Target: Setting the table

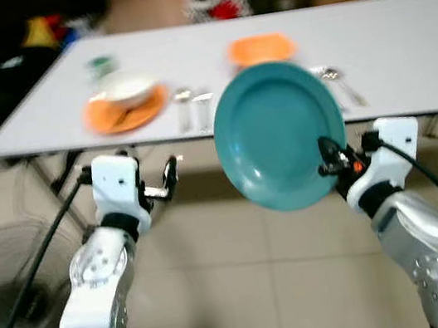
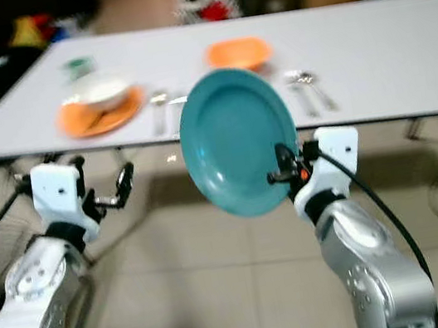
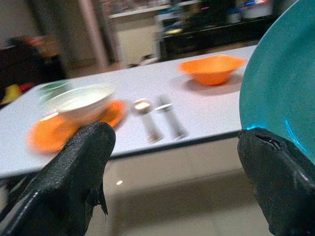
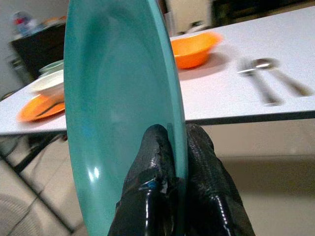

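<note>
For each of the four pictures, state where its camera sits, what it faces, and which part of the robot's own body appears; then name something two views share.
Left eye view: on the head, looking forward and down at the white table; both silver arms show.
Right eye view: beside it, same scene; the right gripper holds the teal plate upright.
Left wrist view: along the open left gripper toward the white bowl on the orange plate.
Right wrist view: along black fingers pinching the teal plate's rim.
Shared: both wrist views show the orange bowl.

A long white table (image 1: pixel 400 41) on dark metal legs stands over a beige tiled floor (image 1: pixel 246 277). Dark furniture (image 1: pixel 10 18) lines the dim far side. A floor fan (image 1: pixel 2 276) sits at left.
</note>
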### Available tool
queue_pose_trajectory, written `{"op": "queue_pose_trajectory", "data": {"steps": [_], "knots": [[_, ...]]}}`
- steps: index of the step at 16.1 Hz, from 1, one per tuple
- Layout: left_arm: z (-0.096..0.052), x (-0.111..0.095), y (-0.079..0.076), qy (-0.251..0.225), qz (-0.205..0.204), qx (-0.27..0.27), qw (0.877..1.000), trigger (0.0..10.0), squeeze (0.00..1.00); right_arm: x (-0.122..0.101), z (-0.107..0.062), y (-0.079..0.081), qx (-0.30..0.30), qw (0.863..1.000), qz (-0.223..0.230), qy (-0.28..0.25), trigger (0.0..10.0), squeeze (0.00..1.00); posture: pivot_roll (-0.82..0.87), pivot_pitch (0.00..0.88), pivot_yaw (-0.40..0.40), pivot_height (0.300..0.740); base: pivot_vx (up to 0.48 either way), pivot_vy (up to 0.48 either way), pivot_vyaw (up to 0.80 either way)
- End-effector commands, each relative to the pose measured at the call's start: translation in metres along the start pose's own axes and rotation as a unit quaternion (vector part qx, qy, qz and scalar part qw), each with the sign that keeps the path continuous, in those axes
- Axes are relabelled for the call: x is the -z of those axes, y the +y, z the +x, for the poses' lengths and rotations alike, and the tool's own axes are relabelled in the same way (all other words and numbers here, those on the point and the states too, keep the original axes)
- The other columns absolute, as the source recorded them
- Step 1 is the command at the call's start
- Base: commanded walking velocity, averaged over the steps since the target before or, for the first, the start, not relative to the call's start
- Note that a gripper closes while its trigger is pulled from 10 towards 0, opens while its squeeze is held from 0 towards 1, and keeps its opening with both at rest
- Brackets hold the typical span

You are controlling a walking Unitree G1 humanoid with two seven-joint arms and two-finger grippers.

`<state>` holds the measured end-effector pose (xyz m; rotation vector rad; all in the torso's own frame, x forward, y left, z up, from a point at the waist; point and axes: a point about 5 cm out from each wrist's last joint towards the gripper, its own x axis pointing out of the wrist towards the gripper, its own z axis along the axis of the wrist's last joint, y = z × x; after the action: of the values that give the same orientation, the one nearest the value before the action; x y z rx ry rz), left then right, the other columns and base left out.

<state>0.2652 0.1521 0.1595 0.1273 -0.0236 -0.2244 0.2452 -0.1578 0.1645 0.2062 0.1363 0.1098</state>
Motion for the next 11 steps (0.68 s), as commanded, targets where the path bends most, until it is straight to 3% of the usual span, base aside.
{"op": "queue_pose_trajectory", "data": {"steps": [1,4,8,11], "knots": [[0.0017,-0.0026,-0.0067,-0.005,-0.005,0.014,1.0,10.0,0.0,-0.0079,-0.0015,-0.0074,0.017,1.0,-0.004,-0.015,10.0,0.0,0.04,0.0,0.04,0.74,0.326,0.0,0.0],[0.0009,-0.002,-0.0061,-0.005,-0.006,0.012,1.0,10.0,0.0,-0.0082,-0.001,-0.0071,0.015,1.0,-0.003,-0.015,10.0,0.0,0.04,0.0,0.035,0.74,0.326,0.0,0.0],[-0.0004,-0.0002,-0.0064,-0.002,-0.007,0.009,1.0,10.0,0.0,-0.007,-0.0005,-0.0046,0.001,1.0,-0.002,-0.007,10.0,0.0,0.04,0.0,0.028,0.74,0.329,0.0,-0.8],[-0.0013,-0.0001,-0.0048,-0.002,-0.006,0.005,1.0,10.0,0.0,-0.0061,0.0004,-0.0003,-0.023,1.0,0.008,-0.001,10.0,0.0,0.05,0.0,0.026,0.74,0.326,0.0,0.0]]}}
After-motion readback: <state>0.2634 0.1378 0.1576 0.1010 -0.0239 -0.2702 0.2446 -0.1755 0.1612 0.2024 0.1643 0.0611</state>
